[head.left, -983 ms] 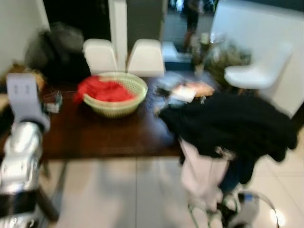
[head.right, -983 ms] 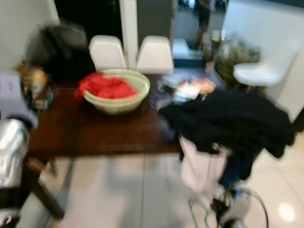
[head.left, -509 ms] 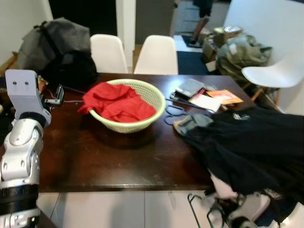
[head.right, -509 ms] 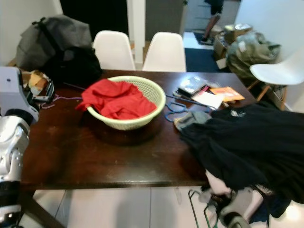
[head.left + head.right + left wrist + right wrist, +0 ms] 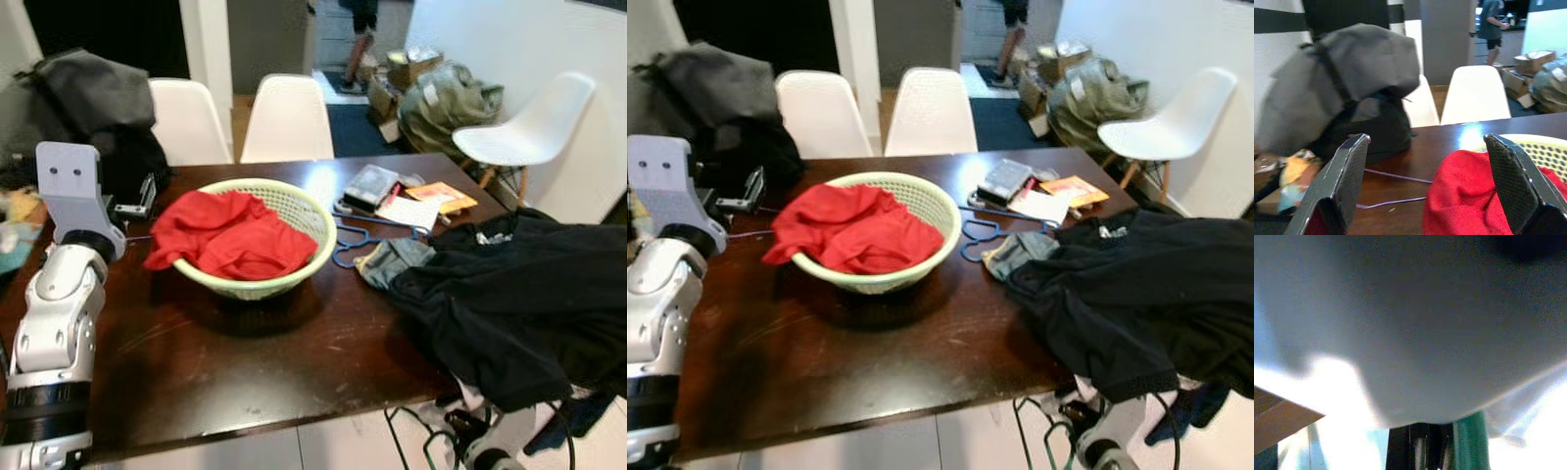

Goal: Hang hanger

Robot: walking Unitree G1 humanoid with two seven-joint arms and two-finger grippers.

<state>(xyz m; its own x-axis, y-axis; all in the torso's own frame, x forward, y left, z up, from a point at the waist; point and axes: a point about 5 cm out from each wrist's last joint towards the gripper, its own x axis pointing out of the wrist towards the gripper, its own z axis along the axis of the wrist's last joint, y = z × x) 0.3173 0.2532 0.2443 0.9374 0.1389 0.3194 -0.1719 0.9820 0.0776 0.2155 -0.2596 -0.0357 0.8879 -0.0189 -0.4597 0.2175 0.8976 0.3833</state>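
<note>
Dark table (image 5: pixel 245 362) ahead; right gripper (image 5: pixel 1087 446) low at its edge, seemingly clamped on green hanger (image 5: pixel 1469 443) under black clothes (image 5: pixel 519 294). Left gripper (image 5: pixel 1425 186) spread, empty. Carrying step; next, find a rail.

Green basket (image 5: pixel 942 238) of red cloth (image 5: pixel 844 230) on dark table (image 5: pixel 823 362).

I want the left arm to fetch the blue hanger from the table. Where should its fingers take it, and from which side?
Best on the blue wire hanger's exposed looped wire beside the pale green woven basket, coming straight down from above: it lies flat on the dark wooden table, and its far end seems tucked under the grey cloth.
</note>
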